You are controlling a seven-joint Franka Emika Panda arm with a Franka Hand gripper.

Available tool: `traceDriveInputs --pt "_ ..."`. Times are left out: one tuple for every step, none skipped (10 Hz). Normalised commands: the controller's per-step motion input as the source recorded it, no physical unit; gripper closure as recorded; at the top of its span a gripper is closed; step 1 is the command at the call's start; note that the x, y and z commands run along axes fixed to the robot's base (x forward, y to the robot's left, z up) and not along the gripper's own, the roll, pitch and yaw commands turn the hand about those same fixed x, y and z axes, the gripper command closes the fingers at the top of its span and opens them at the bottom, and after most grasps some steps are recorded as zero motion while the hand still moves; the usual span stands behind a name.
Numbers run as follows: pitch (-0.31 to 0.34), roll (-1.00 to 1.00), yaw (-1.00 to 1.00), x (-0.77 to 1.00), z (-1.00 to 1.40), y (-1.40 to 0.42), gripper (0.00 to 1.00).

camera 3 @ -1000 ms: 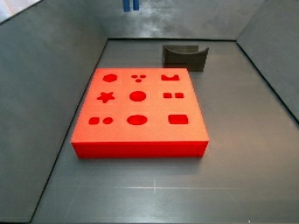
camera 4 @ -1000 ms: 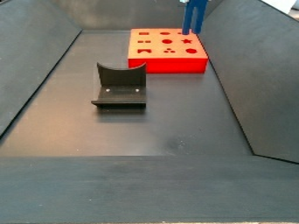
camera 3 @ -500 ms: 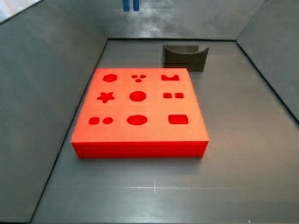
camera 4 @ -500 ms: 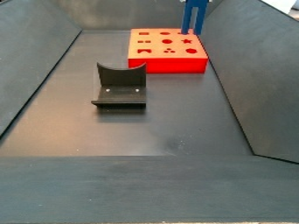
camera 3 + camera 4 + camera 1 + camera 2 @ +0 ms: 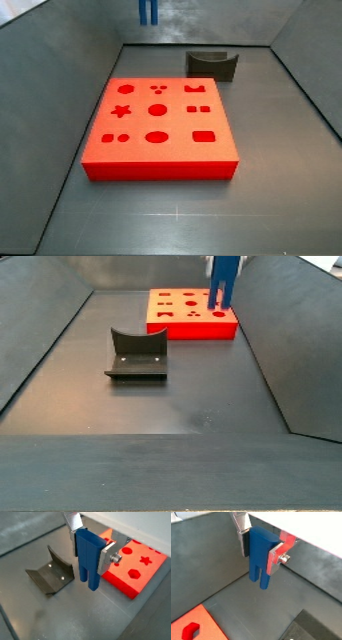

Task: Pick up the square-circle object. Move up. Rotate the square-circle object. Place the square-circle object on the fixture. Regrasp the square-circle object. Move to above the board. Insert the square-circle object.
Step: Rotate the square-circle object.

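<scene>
Square-circle object hangs upright, prongs down, clenched between the gripper's jaws, now slightly lower beside the board than a second ago, likely approaching the floor. Fixture stands empty, well apart, on the dark grey walled floor.

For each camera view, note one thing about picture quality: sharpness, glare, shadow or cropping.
In a wrist view the square-circle object, held in the pincer, is sharp, while the floor looks soft. In a wrist view the board is cut off at the corner. In a side view the board glows evenly, without glare. In a side view the fixture is dim against the dark floor.
</scene>
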Motion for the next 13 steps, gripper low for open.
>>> traceDriveInputs --pt "-0.024 -0.16 -0.07 0.02 -1.00 0.01 1.00" --pt "-0.033 -0.16 -0.06 0.02 -1.00 0.01 1.00" --pt "-0.033 -0.16 -0.05 0.02 -1.00 0.01 1.00" --pt "-0.030 -0.16 -0.05 0.03 -1.00 0.01 1.00" --pt "-0.028 -0.16 -0.04 0.03 -1.00 0.02 1.00" --pt "-0.028 -0.17 -0.04 0.03 -1.00 0.02 1.00" --pt "-0.036 -0.17 -0.04 0.03 -1.00 0.02 1.00" --pt "-0.038 -0.17 -0.03 0.03 -0.90 0.02 1.00" --pt "-0.039 -0.18 -0.03 0.03 -0.70 0.02 1.00" --pt "-0.036 -0.18 -0.02 0.03 -0.60 0.01 1.00" --pt "-0.030 -0.18 -0.02 0.03 -0.40 0.01 1.00" --pt "-0.025 -0.19 -0.01 0.04 -0.21 0.01 1.00" --pt "-0.003 -0.19 -0.01 0.00 0.00 0.00 0.00"
